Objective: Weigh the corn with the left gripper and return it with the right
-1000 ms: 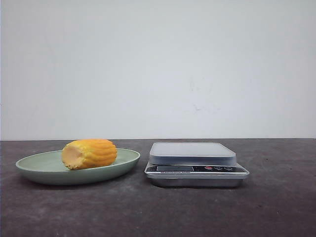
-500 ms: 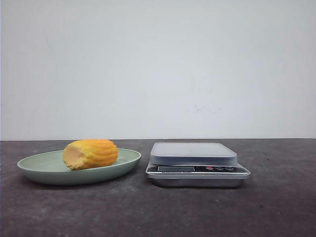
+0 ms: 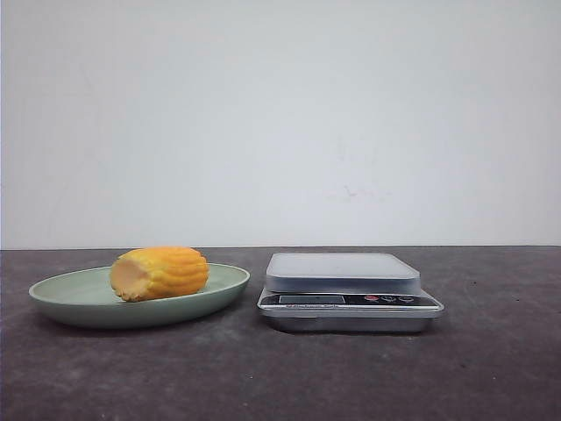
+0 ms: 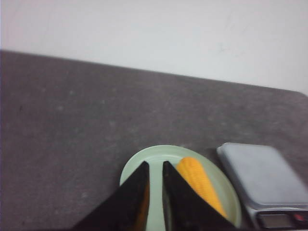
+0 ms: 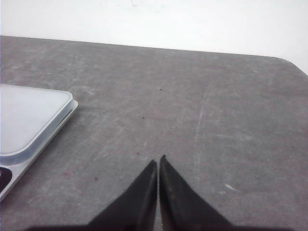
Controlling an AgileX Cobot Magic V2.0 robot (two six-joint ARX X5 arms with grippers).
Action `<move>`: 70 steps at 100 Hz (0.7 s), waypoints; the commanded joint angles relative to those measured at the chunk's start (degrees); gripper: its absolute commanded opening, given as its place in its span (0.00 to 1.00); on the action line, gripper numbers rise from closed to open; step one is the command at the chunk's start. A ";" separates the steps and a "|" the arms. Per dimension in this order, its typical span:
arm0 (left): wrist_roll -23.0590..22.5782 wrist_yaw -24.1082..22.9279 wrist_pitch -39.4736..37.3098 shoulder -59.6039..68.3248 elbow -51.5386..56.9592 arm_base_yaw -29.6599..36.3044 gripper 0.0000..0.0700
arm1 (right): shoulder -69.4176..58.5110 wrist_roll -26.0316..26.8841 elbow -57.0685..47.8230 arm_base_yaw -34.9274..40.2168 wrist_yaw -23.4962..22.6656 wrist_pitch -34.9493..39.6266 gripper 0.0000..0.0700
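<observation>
The corn (image 3: pixel 159 273), a short yellow-orange cob piece with a paler cut end facing left, lies on its side in a pale green plate (image 3: pixel 61 294) at the left of the table. A silver kitchen scale (image 3: pixel 342 267) stands just to the right of the plate, its platform bare. Neither gripper shows in the front view. In the left wrist view my left gripper (image 4: pixel 155 164) hangs above the plate (image 4: pixel 139 166), its fingers a narrow gap apart and empty, with the corn (image 4: pixel 199 185) just beside one finger. My right gripper (image 5: pixel 158 160) is shut and empty over bare table beside the scale (image 5: pixel 24 120).
The table top (image 3: pixel 491 368) is dark grey and ends at a white wall behind. The scale's display and buttons (image 3: pixel 386 299) face the front. The table's rounded far corner (image 5: pixel 293 65) shows in the right wrist view.
</observation>
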State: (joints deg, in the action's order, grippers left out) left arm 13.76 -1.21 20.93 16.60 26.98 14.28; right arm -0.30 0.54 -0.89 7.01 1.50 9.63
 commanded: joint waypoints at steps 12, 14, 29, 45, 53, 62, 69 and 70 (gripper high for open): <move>-0.66 0.15 -18.38 -1.25 -14.05 -3.37 0.02 | 0.09 0.96 0.13 -0.02 0.00 -0.59 0.00; -0.96 0.17 -19.91 -1.55 -15.39 -3.85 0.02 | 0.09 0.96 0.13 -0.02 0.00 -0.59 0.00; -4.90 -0.11 -23.50 -6.19 -21.97 -8.37 0.02 | 0.09 0.96 0.13 -0.02 0.00 -0.61 0.00; -6.27 -0.04 -21.29 -14.16 -25.11 -13.35 0.02 | 0.09 0.96 0.13 -0.02 0.00 -0.59 0.00; -6.93 -0.04 -19.87 -16.39 -25.77 -15.19 0.02 | 0.09 0.96 0.13 -0.02 0.00 -0.61 0.00; -7.89 0.20 -19.15 -16.44 -26.21 -16.24 0.02 | 0.09 0.96 0.13 -0.02 0.00 -0.61 0.00; -9.94 0.20 -17.00 -16.46 -26.21 -16.31 0.02 | 0.07 0.94 0.13 -0.02 0.00 -0.55 0.00; -10.27 0.20 -16.63 -16.46 -26.21 -16.31 0.02 | 0.07 0.96 0.13 -0.02 0.02 -0.48 0.00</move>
State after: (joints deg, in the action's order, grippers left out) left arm 6.59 -1.28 3.38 0.21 1.80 -2.00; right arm -0.30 0.54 -0.89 7.01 1.52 9.61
